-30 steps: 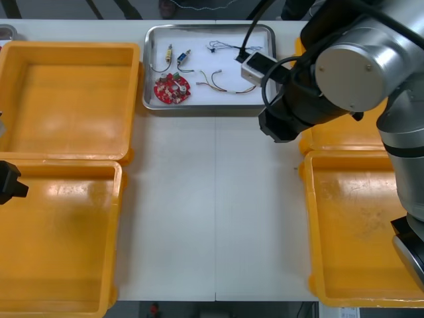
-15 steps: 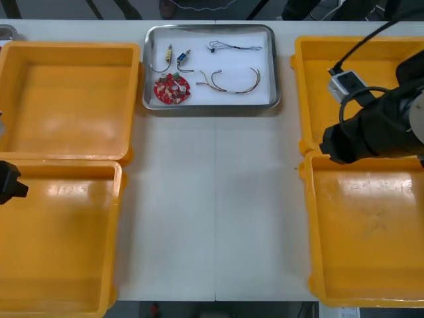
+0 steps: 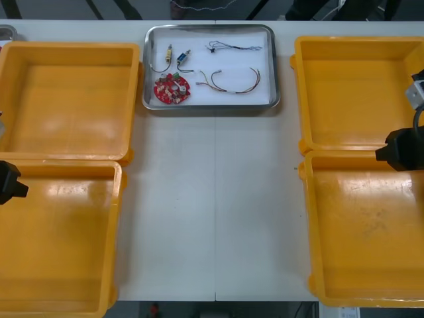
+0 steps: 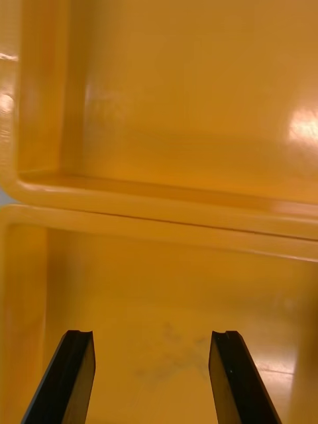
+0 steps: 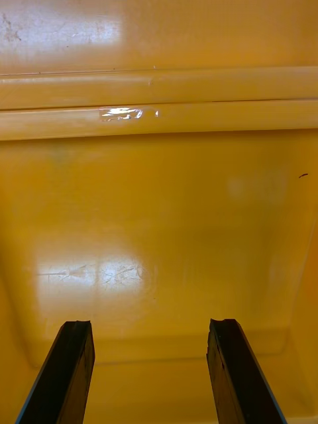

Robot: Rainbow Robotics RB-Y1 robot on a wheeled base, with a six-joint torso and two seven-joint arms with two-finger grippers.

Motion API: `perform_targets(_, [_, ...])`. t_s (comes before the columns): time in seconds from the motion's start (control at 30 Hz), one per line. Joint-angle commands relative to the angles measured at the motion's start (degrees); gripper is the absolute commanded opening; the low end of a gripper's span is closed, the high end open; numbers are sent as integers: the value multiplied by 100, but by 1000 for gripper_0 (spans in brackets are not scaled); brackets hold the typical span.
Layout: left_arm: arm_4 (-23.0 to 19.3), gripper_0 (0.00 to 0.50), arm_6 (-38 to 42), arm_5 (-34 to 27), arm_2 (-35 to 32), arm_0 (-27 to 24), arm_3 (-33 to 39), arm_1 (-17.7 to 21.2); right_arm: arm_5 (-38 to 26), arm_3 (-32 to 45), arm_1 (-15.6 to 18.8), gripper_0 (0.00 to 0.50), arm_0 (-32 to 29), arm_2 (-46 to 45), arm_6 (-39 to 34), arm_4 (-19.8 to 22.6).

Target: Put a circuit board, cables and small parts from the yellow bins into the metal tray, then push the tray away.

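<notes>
Table [image 3: 212,199], right pincer [image 4: 152,339] drawn back over yellow bins [image 3: 344,154], released, left pincer [image 5: 151,328] released too

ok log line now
left tool open over near left bin; right tool open over near right bin; tray: board, cables, small metal parts

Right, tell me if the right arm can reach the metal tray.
Probably yes. The right gripper hangs open above the meeting rims of the right yellow bins; only a bin wall and bare table separate it from the metal tray. The left gripper idles over a left bin.
</notes>
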State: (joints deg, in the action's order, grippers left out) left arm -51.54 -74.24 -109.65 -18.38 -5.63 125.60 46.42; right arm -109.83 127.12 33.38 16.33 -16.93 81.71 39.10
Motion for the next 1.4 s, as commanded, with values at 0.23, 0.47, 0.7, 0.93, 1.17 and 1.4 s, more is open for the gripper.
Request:
perform_targets(0.23, [-41,500,-486,-35,-148,97,158,245,-17,199,318,500,-657,-548,-76,10])
perform_targets(0.47, [-41,500,-486,-35,-148,97,158,245,-17,199,292,500,-684,-452,-182,116])
perform_targets(0.7, [-41,500,-486,-35,-148,97,158,245,-17,199,292,500,-684,-443,-270,221])
perform_targets(0.93, [-41,500,-486,-35,-148,97,158,245,-17,208,292,500,-675,-417,-252,274])
perform_targets(1.17, [-41,500,-486,-35,-148,97,158,245,-17,199,292,500,-701,-425,-243,230])
perform_targets(1.4, [-41,500,-486,-35,-148,97,158,245,-17,199,292,500,-701,-425,-243,230])
